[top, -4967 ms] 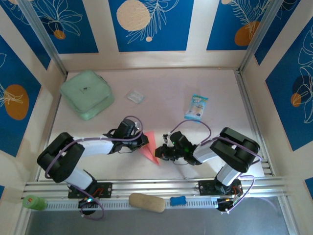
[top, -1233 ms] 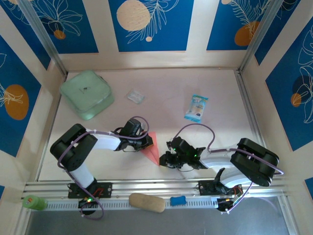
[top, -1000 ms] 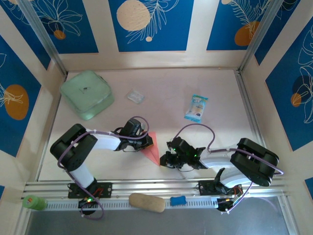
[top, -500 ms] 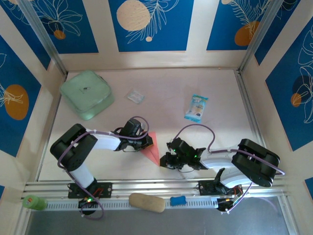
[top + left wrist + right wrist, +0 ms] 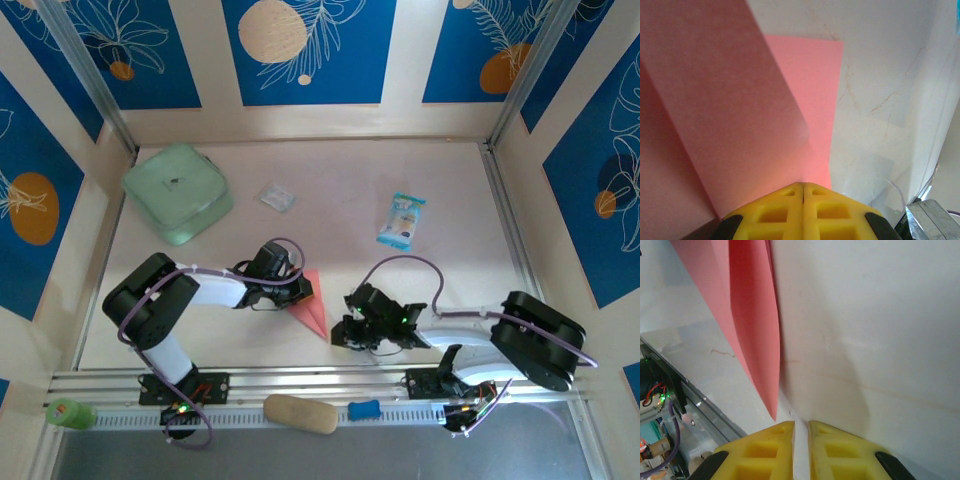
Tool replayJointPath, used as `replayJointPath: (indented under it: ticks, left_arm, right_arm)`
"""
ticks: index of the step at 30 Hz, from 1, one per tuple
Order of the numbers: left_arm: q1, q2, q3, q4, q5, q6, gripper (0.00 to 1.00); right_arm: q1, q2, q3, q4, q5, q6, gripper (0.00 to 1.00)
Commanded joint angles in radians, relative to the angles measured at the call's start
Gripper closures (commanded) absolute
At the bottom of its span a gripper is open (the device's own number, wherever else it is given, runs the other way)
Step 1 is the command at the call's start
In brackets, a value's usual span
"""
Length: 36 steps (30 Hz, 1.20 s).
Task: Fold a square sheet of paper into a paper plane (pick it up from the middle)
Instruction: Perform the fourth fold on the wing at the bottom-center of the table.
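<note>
Nearest the rail, the right pincer (image 5: 347,329) sits low over the bench (image 5: 340,180), its fingers drawn almost together with only a slit between them and nothing held. The plane (image 5: 312,303) lies on the bench between the two arms, and its tip ends just beside this pincer, on the pincer's left; the right wrist view shows the tip close to the fingertips but apart from them. The plane's long axis runs roughly near to far, leaning a little rightward toward the rail. The point faces the near edge and the wide end faces away. The left pincer (image 5: 299,290) is farther in, at the wide end on the plane's left flank. Its fingers are pressed together with paper running up to their tips. Whether the paper is nipped between them or merely pinned beneath cannot be told. Judgement: the right arm is nearer the point, so any work on the tip calls for a short leftward reach while the left arm steadies the wide end. Well beyond lie a packet (image 5: 401,220), a wrapper (image 5: 277,197) and a pouch (image 5: 177,192).
</note>
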Motion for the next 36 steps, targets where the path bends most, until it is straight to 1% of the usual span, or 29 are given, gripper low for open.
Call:
replayJointPath:
  ticks: [1, 3, 6, 14, 21, 26, 36]
  left_arm:
    - [-0.005, 0.016, -0.022, -0.057, -0.026, 0.011, 0.98]
    - [-0.005, 0.018, -0.026, -0.055, -0.027, 0.011, 0.98]
    - [-0.005, 0.016, -0.027, -0.055, -0.025, 0.011, 0.98]
    - [-0.005, 0.021, -0.023, -0.055, -0.022, 0.011, 0.98]
    - [-0.005, 0.025, -0.021, -0.049, -0.019, 0.009, 0.98]
    - [-0.005, 0.025, -0.021, -0.050, -0.019, 0.009, 0.98]
    - [-0.006, 0.022, -0.020, -0.060, -0.025, 0.011, 0.98]
  right_arm:
    - [-0.039, -0.077, 0.008, -0.116, -0.018, -0.038, 0.86]
    - [-0.067, -0.098, 0.022, -0.104, -0.039, -0.062, 0.88]
    - [-0.097, -0.076, 0.077, -0.103, -0.070, -0.102, 0.91]
    - [-0.099, 0.149, 0.247, -0.065, -0.136, -0.164, 0.94]
    - [-0.075, 0.282, 0.325, -0.067, -0.106, -0.177, 0.95]
    - [-0.076, 0.330, 0.339, -0.075, -0.104, -0.189, 0.95]
    - [-0.070, 0.342, 0.269, -0.035, -0.093, -0.157, 0.95]
